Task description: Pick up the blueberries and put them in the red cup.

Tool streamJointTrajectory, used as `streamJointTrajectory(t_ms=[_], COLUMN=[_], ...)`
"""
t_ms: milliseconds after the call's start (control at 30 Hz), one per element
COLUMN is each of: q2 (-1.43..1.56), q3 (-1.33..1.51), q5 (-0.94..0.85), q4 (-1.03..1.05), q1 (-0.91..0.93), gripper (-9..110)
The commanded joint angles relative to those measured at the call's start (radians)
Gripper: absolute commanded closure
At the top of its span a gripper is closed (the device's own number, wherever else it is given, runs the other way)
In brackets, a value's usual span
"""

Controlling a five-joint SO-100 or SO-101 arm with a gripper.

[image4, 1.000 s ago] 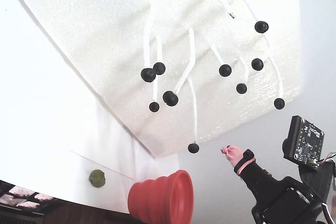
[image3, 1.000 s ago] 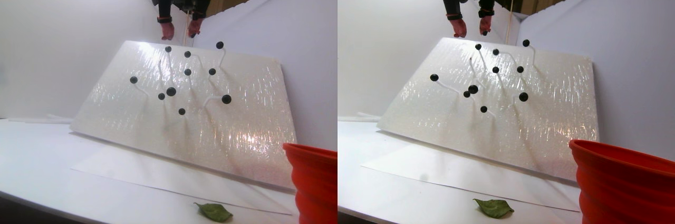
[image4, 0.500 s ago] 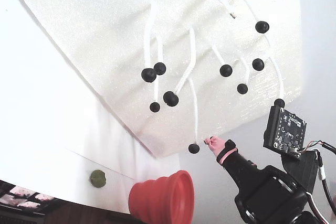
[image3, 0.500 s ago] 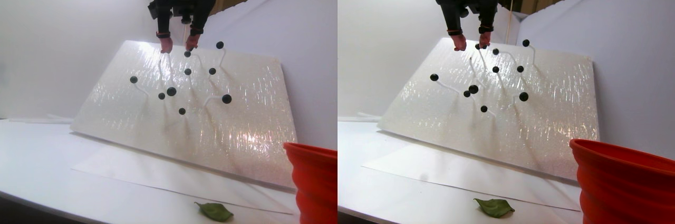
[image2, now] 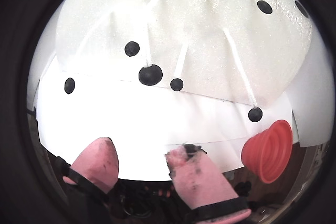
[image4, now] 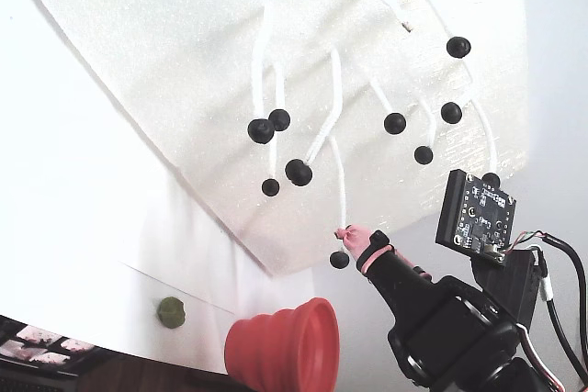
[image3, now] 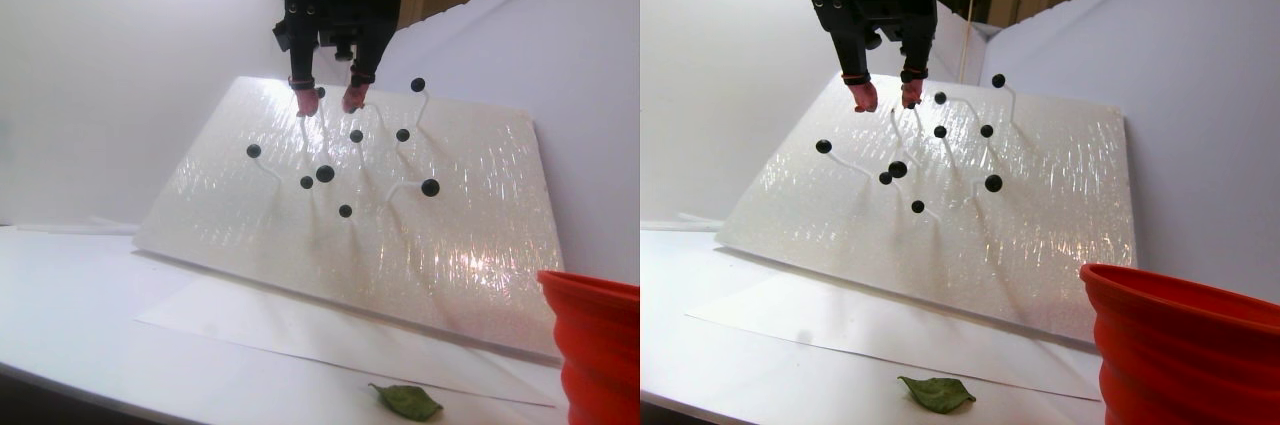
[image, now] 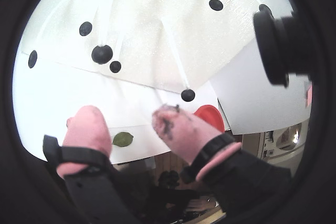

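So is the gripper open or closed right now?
Open. In a wrist view the gripper shows its two pink fingertips apart with white table between them, holding no blueberry.

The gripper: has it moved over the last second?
Yes. In the fixed view the gripper has advanced left and up, from clear of the white foam board to its edge, beside the lowest blueberry.

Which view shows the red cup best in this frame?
The fixed view: the red cup shows nearly whole, with ribbed body and round rim. One wrist view shows it whole but small at the edge; the other shows only a sliver behind a finger. The stereo pair crops it.
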Motion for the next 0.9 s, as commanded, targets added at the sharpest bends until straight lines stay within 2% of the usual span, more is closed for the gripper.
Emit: streamJointTrajectory(t_ms=[0, 867], q2=[-0.008, -0.239], q3=[-0.061, -0.164], q5=[0.003, -0.006], q4=[-0.046, -0.216], q1=[-0.003, -0.008], gripper=[82, 82])
